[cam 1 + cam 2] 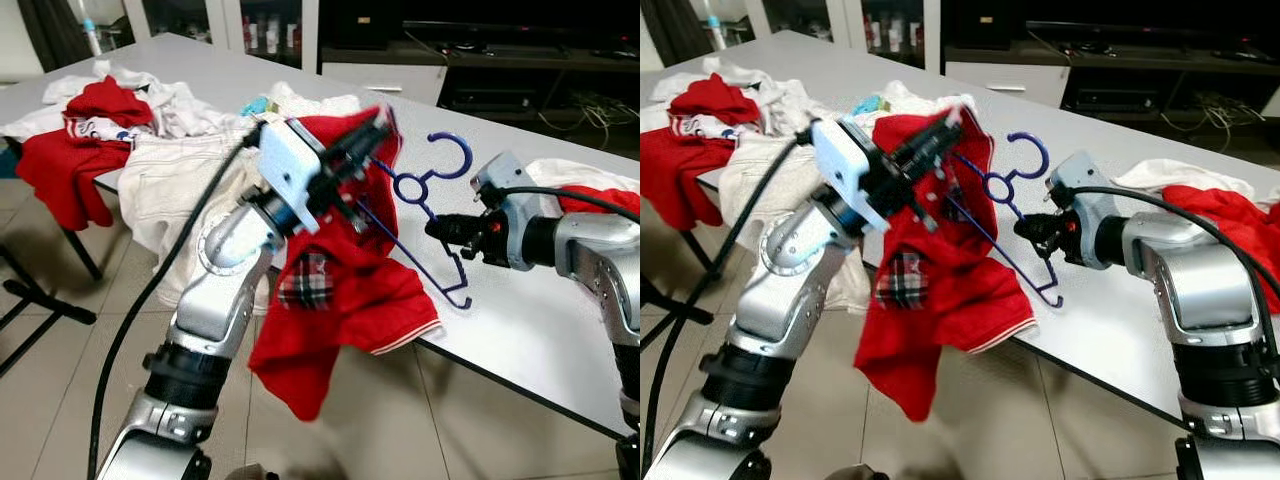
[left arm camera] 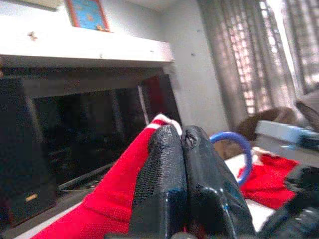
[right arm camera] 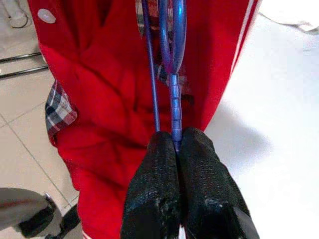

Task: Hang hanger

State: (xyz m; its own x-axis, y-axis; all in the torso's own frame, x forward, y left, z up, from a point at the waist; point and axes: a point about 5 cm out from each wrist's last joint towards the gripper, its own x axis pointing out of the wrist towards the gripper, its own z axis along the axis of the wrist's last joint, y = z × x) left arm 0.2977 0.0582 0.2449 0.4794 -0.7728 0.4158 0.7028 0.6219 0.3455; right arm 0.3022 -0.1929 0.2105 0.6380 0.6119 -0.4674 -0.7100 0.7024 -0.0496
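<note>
- The left gripper (image 1: 372, 128) is raised over the near edge of the surface (image 1: 540, 330), its fingers (image 2: 169, 189) pressed together on the top of a red shirt (image 1: 340, 290).
- The shirt hangs from that gripper, partly draped over the surface edge, with its lower part dangling toward the tiled floor (image 1: 60, 400).
- A plaid patch (image 1: 303, 280) shows on the inside of the shirt, and a striped hem runs along its lower edge.
- The right gripper (image 1: 436, 228) reaches in from the right, just beside the shirt, and is clenched on the blue hanger (image 1: 430, 215).
- In the right wrist view its fingers (image 3: 164, 194) close on a thin bar of the hanger (image 3: 172, 64), with the shirt right behind.
- The hanger is held tilted, with its hook (image 1: 455, 155) up and away from the shirt and its lower end near the surface.
- Part of the hanger lies against the shirt; whether it sits inside the shirt cannot be told.
- Left of the shirt, a pile of white and red clothes (image 1: 120, 130) covers the surface and spills over its edge.
- Right of the hanger, behind the right arm, lies another heap of red and white cloth (image 1: 590, 185).
- Beyond the surface stands a dark low cabinet (image 1: 500, 50).
</note>
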